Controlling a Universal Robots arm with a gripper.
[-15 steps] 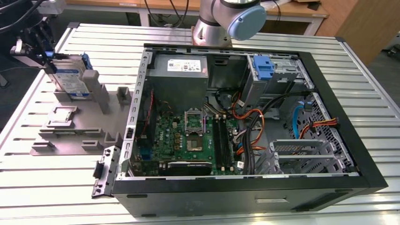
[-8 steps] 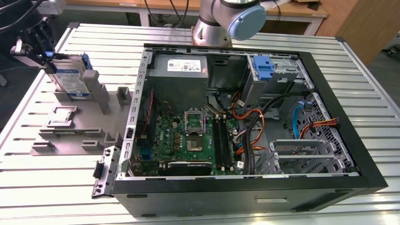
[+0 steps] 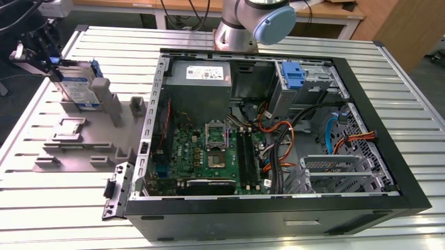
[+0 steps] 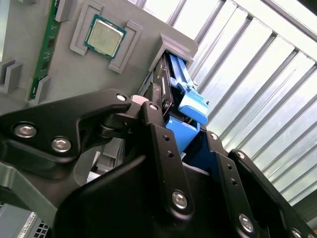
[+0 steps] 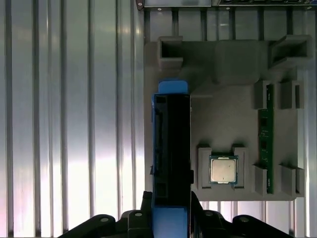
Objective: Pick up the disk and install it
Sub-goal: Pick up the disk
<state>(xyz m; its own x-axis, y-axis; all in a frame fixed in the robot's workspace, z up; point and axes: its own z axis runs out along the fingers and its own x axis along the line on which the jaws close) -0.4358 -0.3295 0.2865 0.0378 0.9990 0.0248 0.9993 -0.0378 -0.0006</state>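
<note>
As seen in the exterior view, the disk (image 3: 75,86) is stood upright on edge in a grey fixture (image 3: 76,140) at that view's left, on the slatted metal worktop (image 3: 70,208). The claw (image 3: 52,65) is met at the disk's upper end.

- In both wrist views the black fingers (image 5: 143,218) are seen set one on each side of the disk (image 5: 171,148), pressed against its blue carrier rails. The claw (image 5: 171,218) is judged clamped on the disk.
- In the second wrist view the disk (image 4: 190,106) is held between the fingers (image 4: 163,144) of the claw (image 4: 185,134), and its far end is seated in a slot of the fixture (image 4: 64,74).
- A processor chip (image 5: 223,169) is held in a square pocket of the fixture (image 5: 223,124), just beside the disk. A green memory stick (image 5: 267,139) is lodged on edge further along.
- Both are picked out again in the second wrist view: chip (image 4: 104,35), stick (image 4: 44,44).
- An opened computer case (image 3: 278,216) is laid on its side at the exterior view's right, just beside the fixture, with the motherboard (image 3: 208,151) exposed.
- A blue latch piece (image 3: 293,78) is noted at the case's far corner.
- The arm's base (image 3: 250,21) is mounted behind the case.
</note>
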